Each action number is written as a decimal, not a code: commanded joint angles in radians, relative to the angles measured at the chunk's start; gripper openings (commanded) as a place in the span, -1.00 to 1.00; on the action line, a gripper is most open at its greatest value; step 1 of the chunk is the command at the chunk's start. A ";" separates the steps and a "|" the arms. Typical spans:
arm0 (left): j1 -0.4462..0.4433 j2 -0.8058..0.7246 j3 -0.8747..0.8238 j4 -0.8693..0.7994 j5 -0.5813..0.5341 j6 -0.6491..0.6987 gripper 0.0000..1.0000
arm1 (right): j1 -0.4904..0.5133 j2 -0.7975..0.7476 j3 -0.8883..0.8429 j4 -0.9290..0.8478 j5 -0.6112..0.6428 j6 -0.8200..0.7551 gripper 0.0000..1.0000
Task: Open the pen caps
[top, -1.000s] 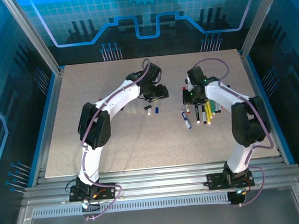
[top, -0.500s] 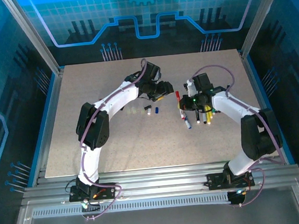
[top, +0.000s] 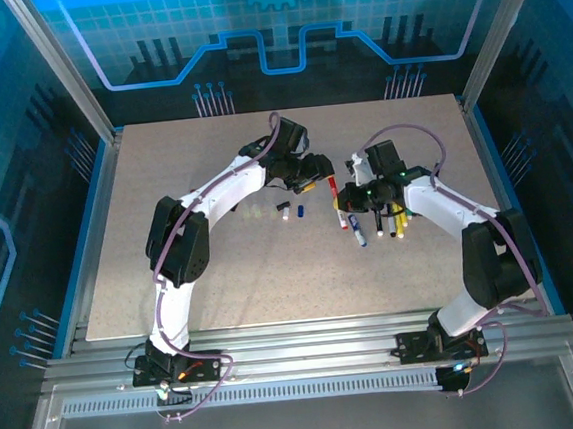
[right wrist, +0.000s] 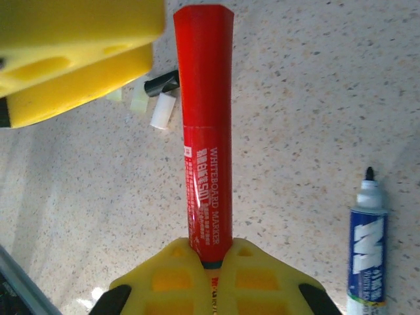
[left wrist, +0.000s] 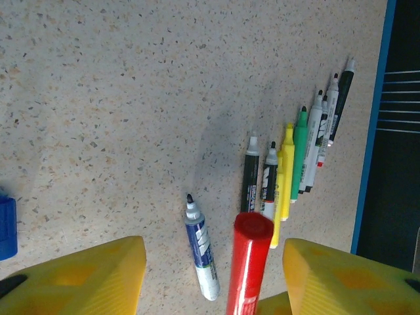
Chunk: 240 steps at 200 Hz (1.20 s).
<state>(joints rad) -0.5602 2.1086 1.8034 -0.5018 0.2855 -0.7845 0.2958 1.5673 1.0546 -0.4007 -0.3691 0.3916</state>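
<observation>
My right gripper (right wrist: 211, 254) is shut on the middle of a red pen (right wrist: 209, 190), a whiteboard marker held above the table. Its red pen cap (right wrist: 204, 65) is on and points at my left gripper (left wrist: 215, 254). That gripper is open, and the cap end (left wrist: 253, 228) sits between its yellow fingers (left wrist: 85, 279) without touching them. From above, the red pen (top: 333, 192) bridges the left gripper (top: 310, 178) and the right gripper (top: 352, 201). Loose pen caps (top: 292, 212) lie on the table to the left.
An uncapped blue-labelled pen (left wrist: 202, 252) lies on the table below the grippers. A row of several uncapped pens (left wrist: 295, 157) lies to its right, near the blue table edge (left wrist: 374, 131). A blue cap (left wrist: 5, 226) and small white and black caps (right wrist: 161, 105) lie close by.
My right gripper has lifted the red pen from the pile and carried it left to the left gripper. The left gripper has turned toward it, with the cap now between its fingers.
</observation>
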 commanded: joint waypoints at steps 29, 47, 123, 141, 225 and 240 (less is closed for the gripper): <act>-0.015 0.019 0.016 -0.013 0.020 -0.003 0.01 | 0.042 0.001 0.048 -0.011 -0.028 -0.005 -1.00; -0.018 0.023 0.018 -0.013 0.022 -0.002 -0.12 | 0.049 -0.003 0.051 -0.006 -0.030 -0.001 -1.00; -0.022 0.031 0.015 -0.021 0.028 0.004 -0.72 | 0.074 0.012 0.067 -0.006 -0.035 0.007 -1.00; -0.022 0.032 0.012 -0.027 0.026 0.008 -0.87 | 0.076 0.010 0.061 -0.006 -0.028 0.009 -1.00; -0.023 0.002 -0.004 -0.007 0.027 0.002 -1.00 | 0.093 0.029 0.029 0.010 -0.003 0.015 -0.20; -0.022 -0.002 0.000 -0.007 0.028 0.002 -1.00 | 0.099 0.041 0.030 0.022 -0.001 0.018 -0.20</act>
<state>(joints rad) -0.5789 2.1254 1.8038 -0.5030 0.2970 -0.7845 0.3737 1.5787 1.0939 -0.3962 -0.3748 0.4026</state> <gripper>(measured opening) 0.171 0.397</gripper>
